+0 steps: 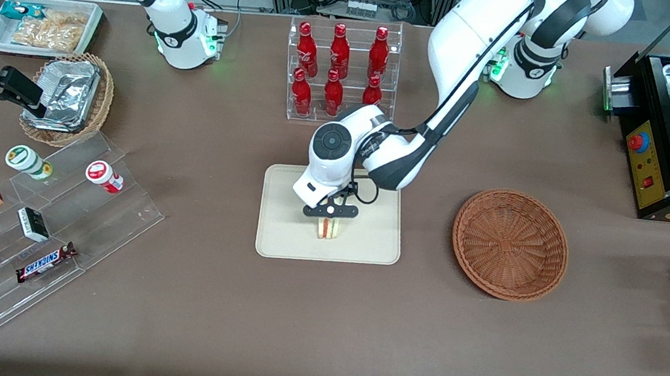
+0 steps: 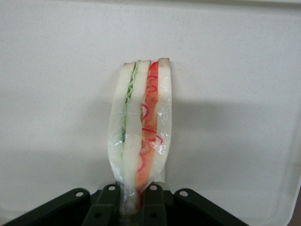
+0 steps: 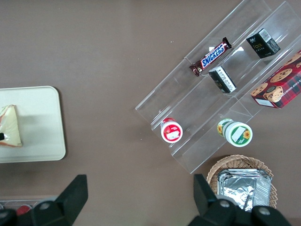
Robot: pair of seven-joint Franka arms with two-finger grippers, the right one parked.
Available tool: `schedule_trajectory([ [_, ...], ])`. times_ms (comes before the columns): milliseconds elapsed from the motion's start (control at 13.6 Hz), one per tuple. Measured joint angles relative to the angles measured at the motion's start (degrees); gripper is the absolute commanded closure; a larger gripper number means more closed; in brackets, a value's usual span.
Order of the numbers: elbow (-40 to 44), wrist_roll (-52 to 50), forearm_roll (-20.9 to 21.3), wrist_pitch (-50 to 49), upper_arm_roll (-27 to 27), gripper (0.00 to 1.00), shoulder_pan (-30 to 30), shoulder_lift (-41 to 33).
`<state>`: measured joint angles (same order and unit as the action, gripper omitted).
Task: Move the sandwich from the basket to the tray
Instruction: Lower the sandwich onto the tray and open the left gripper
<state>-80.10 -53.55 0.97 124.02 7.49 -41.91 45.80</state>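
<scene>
The left arm's black two-finger gripper (image 1: 330, 211) is down over the flat cream-beige rectangular plastic tray (image 1: 277, 238), and it is clenched on the small triangular wedge of pale white bread with red and green filling (image 1: 328, 228). The sandwich stands upright on the tray, filling edge facing the front camera, at about the tray's centre, a touch toward six o'clock. From the wrist camera the wedge (image 2: 141, 127) shows its layers plainly: green on one side, red on the other, white bread between and outside, all in clear wrap, with the black fingers (image 2: 153, 207) pinching its near end against the pale tray (image 2: 244, 94). The parked arm's camera catches the sandwich (image 3: 10, 126) upright on the tray, cut off at the picture's left edge.

At three o'clock from the tray, well apart on the brown worktop (image 1: 319, 314), sits the round reddish-brown woven wicker basket (image 1: 511, 244), nothing inside it. At twelve o'clock from the tray stands a clear acrylic rack of red bottles (image 1: 340, 70).
</scene>
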Motion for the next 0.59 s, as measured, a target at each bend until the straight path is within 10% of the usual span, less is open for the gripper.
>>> schedule_trajectory([
  [590, 2.2, 0.0, 0.1, -2.1, -0.4, 0.0, 0.1, -3.4],
])
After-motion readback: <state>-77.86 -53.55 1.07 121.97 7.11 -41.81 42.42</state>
